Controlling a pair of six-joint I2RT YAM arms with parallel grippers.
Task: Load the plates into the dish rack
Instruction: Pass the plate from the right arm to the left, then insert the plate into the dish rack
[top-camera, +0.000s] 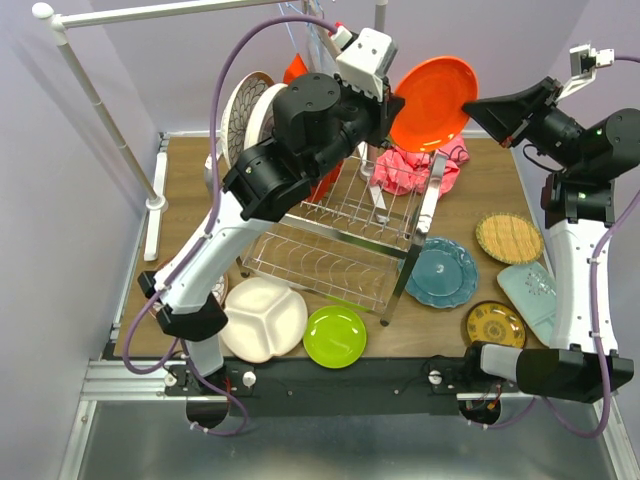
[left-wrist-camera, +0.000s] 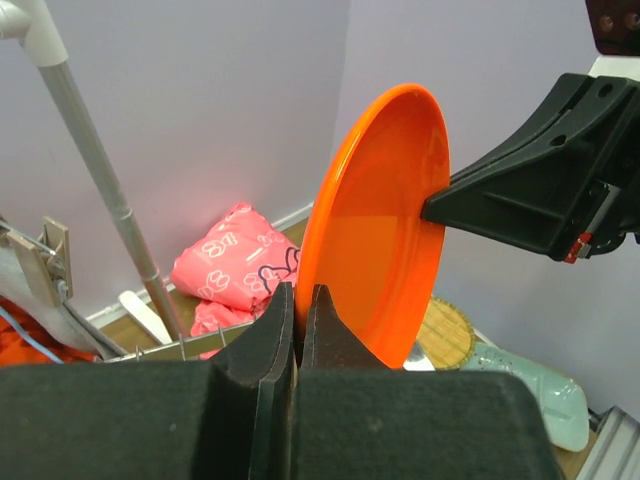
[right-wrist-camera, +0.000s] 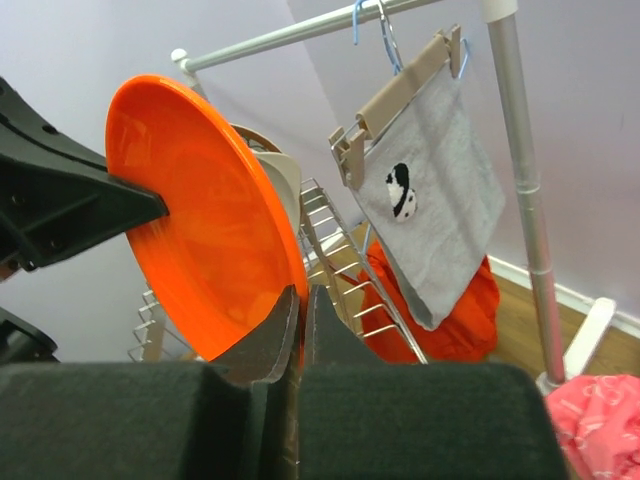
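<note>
While aloft, orange plate between both end effectors.

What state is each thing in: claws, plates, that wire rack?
Round orange plate: on edge in the air, between both claws.
Left claw: shut on its rim.
Right claw: shut on its rim.
Steel wire dish rack: standing upright.
Lime green round plate: lying flat.
Teal round plate: lying flat.

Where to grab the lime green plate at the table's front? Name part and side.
Pinch the green plate at its near rim, from above, on the side facing the robot. It lies flat, so only the raised rim offers a hold; the white plate crowds its left, the rack stands behind, and the near side looks free.
</note>
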